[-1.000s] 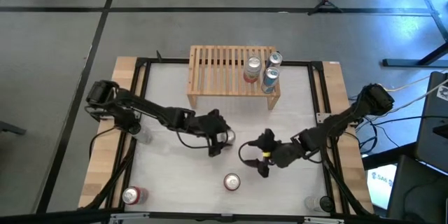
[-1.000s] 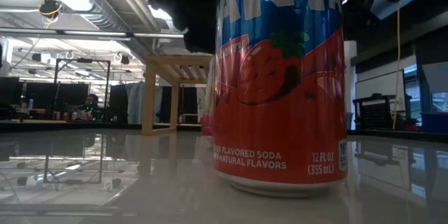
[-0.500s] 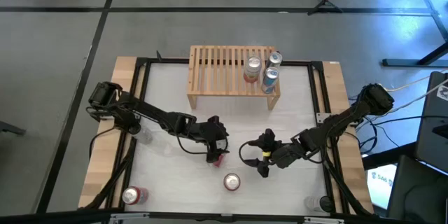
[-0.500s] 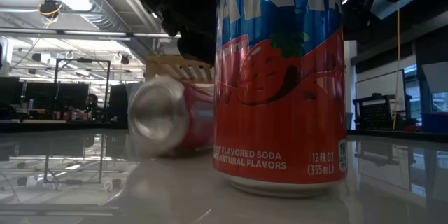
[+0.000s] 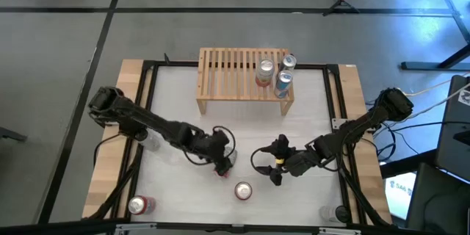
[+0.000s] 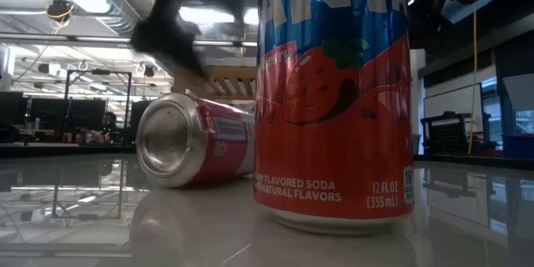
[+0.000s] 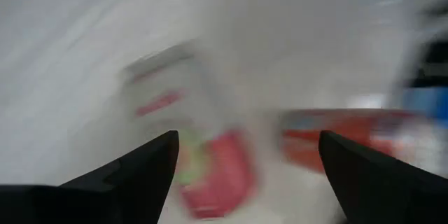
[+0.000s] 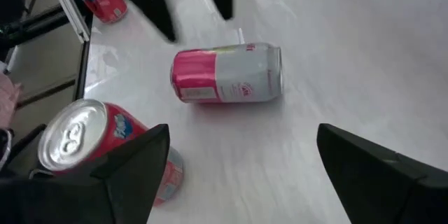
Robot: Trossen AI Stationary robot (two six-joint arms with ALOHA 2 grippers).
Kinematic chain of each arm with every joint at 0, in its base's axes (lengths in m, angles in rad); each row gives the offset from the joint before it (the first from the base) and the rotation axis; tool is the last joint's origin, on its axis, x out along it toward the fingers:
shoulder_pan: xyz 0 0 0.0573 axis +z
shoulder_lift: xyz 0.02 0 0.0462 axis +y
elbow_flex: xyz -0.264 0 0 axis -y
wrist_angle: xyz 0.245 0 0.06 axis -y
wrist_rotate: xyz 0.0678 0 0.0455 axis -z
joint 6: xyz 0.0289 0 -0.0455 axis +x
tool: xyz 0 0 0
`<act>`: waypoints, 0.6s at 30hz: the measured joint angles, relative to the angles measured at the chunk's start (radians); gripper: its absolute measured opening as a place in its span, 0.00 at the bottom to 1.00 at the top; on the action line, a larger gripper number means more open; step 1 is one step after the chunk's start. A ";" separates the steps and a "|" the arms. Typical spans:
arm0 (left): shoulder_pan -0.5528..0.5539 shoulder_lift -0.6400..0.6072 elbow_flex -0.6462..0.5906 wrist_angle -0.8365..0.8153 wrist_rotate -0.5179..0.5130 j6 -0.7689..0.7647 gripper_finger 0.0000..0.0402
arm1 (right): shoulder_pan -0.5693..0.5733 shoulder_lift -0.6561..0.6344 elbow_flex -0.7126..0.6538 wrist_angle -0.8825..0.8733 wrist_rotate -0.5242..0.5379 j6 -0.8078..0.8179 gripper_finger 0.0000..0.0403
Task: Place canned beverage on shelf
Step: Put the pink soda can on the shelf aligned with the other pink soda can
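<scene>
Looking straight down from the high view, I am seeing the shelf sitting at the far edge of the table, with three cans bunched at its right end. Nearer me, a pink-and-silver can is lying on its side mid-table, and a red strawberry soda can is standing upright just beyond it toward the near edge. Another red can is standing at the near-left corner. The left gripper is hanging right over the tipped can, its arm stretching in low from the left edge, fingers apart and gripping nothing. The right gripper is waiting close by to the right, its arm bent in from the right side.

At table height, the strawberry soda can is filling the foreground and blocking much of the shelf behind it. The tipped can is lying beside it, its bottom end facing the camera.

From the left wrist, everything is smearing; I am making out the blurred pink-and-silver can and a red can to its right, by the right finger.

From the right wrist, the tipped can is lying clear on the white surface, the upright soda can is standing next to a finger, and the right fingers are standing wide apart, empty.
</scene>
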 joint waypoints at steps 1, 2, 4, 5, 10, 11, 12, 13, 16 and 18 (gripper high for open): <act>-0.001 0.020 -0.008 -0.023 -0.006 -0.025 0.83 | 0.000 0.000 0.000 -0.001 0.000 -0.008 0.88; 0.000 0.039 -0.013 -0.031 -0.008 -0.043 0.83 | 0.000 0.000 0.000 0.000 0.000 -0.011 0.88; -0.001 0.072 -0.015 -0.016 0.005 -0.070 0.83 | 0.000 0.000 0.000 -0.001 0.000 -0.014 0.88; -0.002 0.088 -0.014 -0.009 0.018 -0.078 0.83 | 0.000 0.000 0.000 -0.002 0.000 -0.020 0.88; -0.004 0.172 -0.014 0.010 0.049 -0.103 0.83 | 0.000 0.000 0.000 -0.023 -0.036 -0.039 0.88; -0.004 0.179 -0.014 0.012 0.044 -0.103 0.83 | 0.000 0.000 0.000 -0.026 -0.040 -0.039 0.88; -0.002 0.187 -0.014 0.019 0.040 -0.103 0.83 | 0.000 0.000 0.000 -0.026 -0.045 -0.039 0.88; 0.000 0.196 -0.014 0.031 0.032 -0.103 0.82 | 0.000 0.000 0.000 -0.026 -0.045 -0.039 0.88; 0.007 0.210 -0.014 0.038 0.019 -0.083 0.78 | 0.000 0.000 0.000 -0.027 -0.045 -0.039 0.88; 0.010 0.216 -0.013 0.040 0.012 -0.066 0.74 | 0.000 0.000 0.000 -0.028 -0.045 -0.039 0.88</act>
